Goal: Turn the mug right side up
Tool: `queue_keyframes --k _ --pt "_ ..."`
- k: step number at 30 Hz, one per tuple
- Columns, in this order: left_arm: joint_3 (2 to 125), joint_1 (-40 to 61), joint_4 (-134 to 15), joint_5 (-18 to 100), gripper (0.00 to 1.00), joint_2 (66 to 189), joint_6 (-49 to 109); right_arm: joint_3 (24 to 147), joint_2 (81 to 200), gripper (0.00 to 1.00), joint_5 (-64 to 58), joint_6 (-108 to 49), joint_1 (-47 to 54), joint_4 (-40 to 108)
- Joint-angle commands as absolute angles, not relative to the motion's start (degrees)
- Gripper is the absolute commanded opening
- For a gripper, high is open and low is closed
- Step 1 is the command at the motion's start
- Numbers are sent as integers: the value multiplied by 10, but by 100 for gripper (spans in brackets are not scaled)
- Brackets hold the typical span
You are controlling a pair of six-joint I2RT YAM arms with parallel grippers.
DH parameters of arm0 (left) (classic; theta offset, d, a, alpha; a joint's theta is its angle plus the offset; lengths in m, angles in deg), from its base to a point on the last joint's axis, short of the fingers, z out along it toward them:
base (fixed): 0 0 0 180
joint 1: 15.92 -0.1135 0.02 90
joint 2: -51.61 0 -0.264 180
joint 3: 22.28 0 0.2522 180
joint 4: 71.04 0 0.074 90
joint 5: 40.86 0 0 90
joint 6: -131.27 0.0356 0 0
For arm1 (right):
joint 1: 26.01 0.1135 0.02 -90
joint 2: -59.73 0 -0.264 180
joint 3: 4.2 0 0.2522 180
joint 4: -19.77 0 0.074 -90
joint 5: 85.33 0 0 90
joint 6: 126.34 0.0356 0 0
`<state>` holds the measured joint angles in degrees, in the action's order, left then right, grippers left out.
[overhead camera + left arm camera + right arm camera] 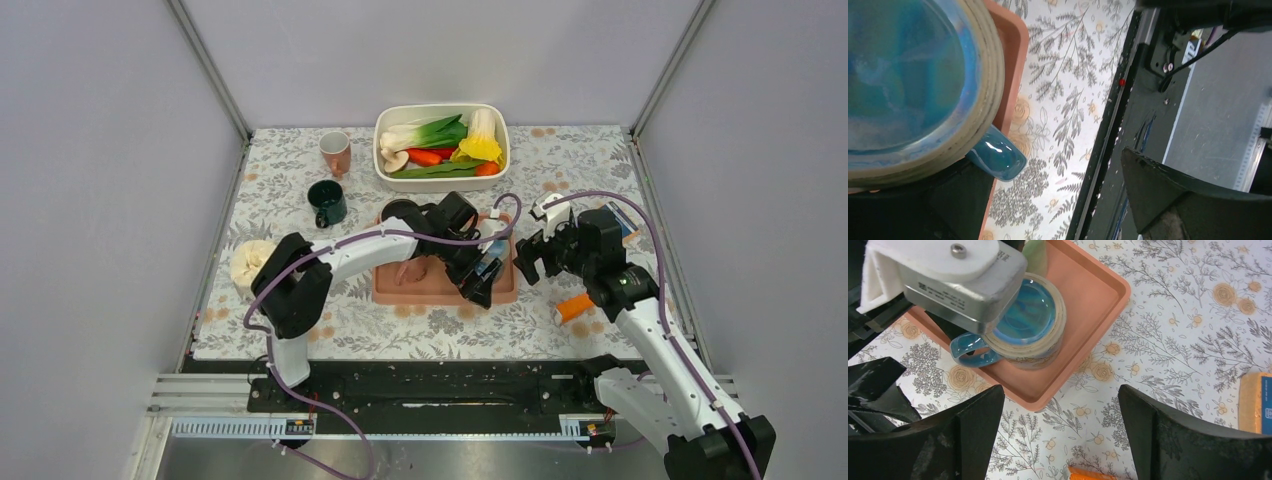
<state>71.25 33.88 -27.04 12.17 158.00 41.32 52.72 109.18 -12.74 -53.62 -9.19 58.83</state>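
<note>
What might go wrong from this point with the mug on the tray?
1. The left gripper sits open close beside the blue-glazed mug; pulling away could nudge or tip it.
2. The mug stands near a corner of the pink tray with its handle over the rim, so a bump may push it off.
3. The right gripper hovers open close by; the arms could clash.

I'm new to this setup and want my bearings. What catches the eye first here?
A blue-glazed mug sits on the pink tray at mid-table, with the left gripper right over it. The right gripper hangs open just beside the tray. At the far edge, a white dish of bright vegetables stands out.
</note>
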Motion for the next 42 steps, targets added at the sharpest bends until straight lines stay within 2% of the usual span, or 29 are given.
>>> queue_keyframes --k 1,11,20,29,36,42 --pt "765 346 -327 94 96 1591 367 541 1073 94 -87 -519 -95 588" --pt "791 367 -342 93 99 1598 318 553 1057 95 -79 -507 -119 613" --pt "753 336 -304 96 99 1535 402 533 1092 92 -100 -508 -119 629" --pt "732 243 -204 19 99 1458 509 536 1158 88 -143 -472 -117 598" --pt "642 139 -190 45 99 1350 549 543 1207 87 -164 -455 -90 568" --pt "583 54 -182 67 99 1268 584 570 1238 86 -125 -461 -33 579"
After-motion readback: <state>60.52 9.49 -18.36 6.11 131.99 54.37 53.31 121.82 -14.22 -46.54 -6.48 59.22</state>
